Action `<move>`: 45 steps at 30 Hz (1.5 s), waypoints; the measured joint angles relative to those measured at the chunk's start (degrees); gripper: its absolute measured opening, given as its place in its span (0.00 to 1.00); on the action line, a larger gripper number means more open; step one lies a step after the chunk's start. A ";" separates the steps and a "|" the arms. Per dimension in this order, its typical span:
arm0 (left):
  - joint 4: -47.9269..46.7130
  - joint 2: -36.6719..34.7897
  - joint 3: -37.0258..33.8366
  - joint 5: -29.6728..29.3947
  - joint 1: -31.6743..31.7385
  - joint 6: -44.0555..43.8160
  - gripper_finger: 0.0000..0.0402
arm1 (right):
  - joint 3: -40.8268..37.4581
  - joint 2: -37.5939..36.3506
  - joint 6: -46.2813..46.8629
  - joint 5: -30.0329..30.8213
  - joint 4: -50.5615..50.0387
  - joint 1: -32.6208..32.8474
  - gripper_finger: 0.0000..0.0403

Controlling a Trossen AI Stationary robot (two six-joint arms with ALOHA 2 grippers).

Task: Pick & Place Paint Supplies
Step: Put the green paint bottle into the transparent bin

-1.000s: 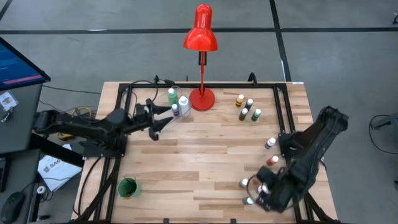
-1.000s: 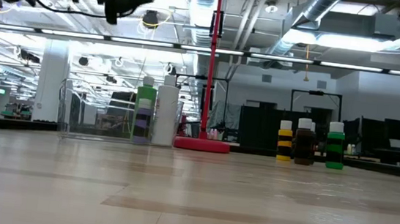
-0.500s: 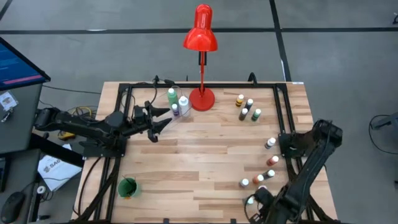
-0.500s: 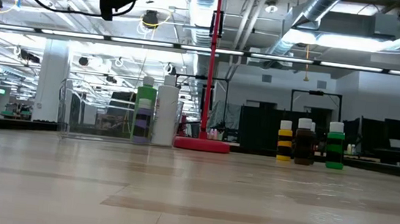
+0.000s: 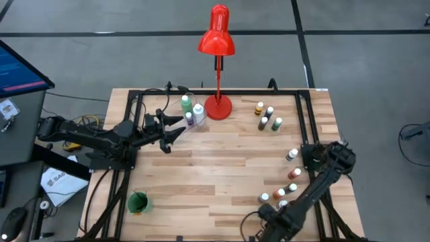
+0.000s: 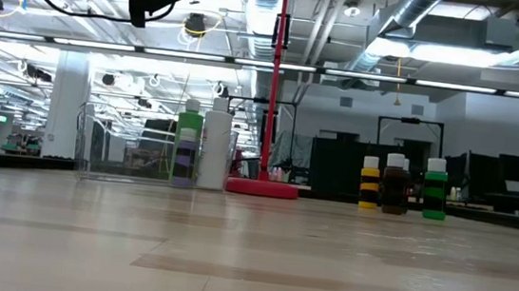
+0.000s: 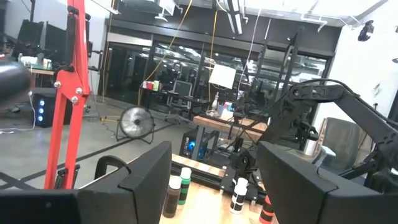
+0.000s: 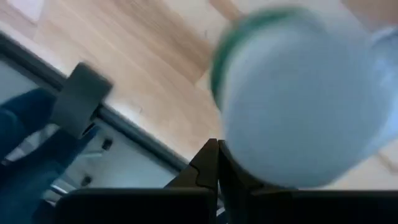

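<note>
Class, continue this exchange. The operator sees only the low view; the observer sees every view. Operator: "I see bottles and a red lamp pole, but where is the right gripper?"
Observer: From above, the right gripper is low at the table edge farthest from the red lamp.
Operator: Holding anything?
Observer: Its wrist view shows its fingers shut together, with a blurred white-capped green bottle just beyond them. I cannot tell if they touch.
Operator: The left one?
Observer: The left gripper is open and empty, beside two bottles near the lamp.
</note>
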 joint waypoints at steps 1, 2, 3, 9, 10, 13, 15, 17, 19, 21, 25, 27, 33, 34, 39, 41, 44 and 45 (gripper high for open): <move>0.00 0.00 0.00 0.00 0.00 0.00 0.57 | -0.06 0.09 -1.48 0.01 -0.97 -0.53 0.01; 0.00 0.00 0.00 0.00 0.00 0.00 0.57 | -0.08 0.04 -2.72 0.05 -1.88 -1.22 0.01; 0.00 0.00 0.00 0.00 0.00 -0.01 0.57 | -0.03 -0.02 -3.79 0.26 -2.33 -1.86 0.01; 0.02 0.00 0.00 -0.04 0.02 0.00 0.57 | -0.06 -0.02 -12.09 1.89 -6.97 -5.10 0.01; 0.02 0.00 0.00 -0.04 0.02 0.00 0.57 | -0.06 -0.02 -13.37 2.46 -7.38 -5.63 0.01; 0.02 0.00 0.00 -0.04 0.02 0.00 0.57 | -0.64 -0.02 -15.23 3.19 -6.98 -6.96 0.00; 0.02 0.00 0.00 -0.04 0.03 -0.01 0.57 | -0.84 -0.02 -15.35 3.17 -7.82 -7.29 0.00; 0.02 0.00 0.00 -0.05 0.02 -1.43 0.57 | -0.84 -0.62 -16.03 3.22 -7.24 -7.19 0.00; 0.12 0.24 0.00 -0.05 0.02 -4.72 0.57 | -0.84 -2.33 -16.19 3.18 -7.14 -7.09 0.00; -0.03 1.06 0.00 0.97 -0.08 -8.03 0.57 | -0.84 -5.26 -16.19 3.45 -7.57 -7.00 0.00; -3.85 5.97 3.64 9.22 -2.60 -6.86 0.57 | -0.76 -11.92 -13.12 6.55 -8.33 -6.53 0.00; -6.95 10.30 7.54 13.45 -4.41 -4.64 0.57 | -0.76 -15.10 -10.55 8.22 -8.92 -5.70 0.00; -13.91 27.81 22.10 22.83 -9.24 1.55 0.57 | -0.76 -21.57 -3.31 15.72 -10.83 -2.01 0.00; -14.81 31.02 24.42 24.44 -9.89 3.07 0.57 | -0.76 -22.17 -2.57 17.28 -10.83 -1.51 0.00; -16.00 45.98 33.26 32.23 -12.13 8.75 0.59 | -0.76 -23.55 0.35 20.61 -10.60 0.25 0.00; -15.94 50.97 36.50 34.23 -12.39 9.53 0.61 | -0.76 -23.56 0.44 20.60 -10.02 0.88 0.00; -15.71 56.79 40.61 35.09 -12.32 9.70 0.63 | -0.76 -23.56 0.58 20.62 -8.89 1.68 0.00; -15.70 58.35 41.70 35.10 -12.28 10.31 0.64 | -0.76 -23.56 0.65 20.63 -8.48 1.80 0.00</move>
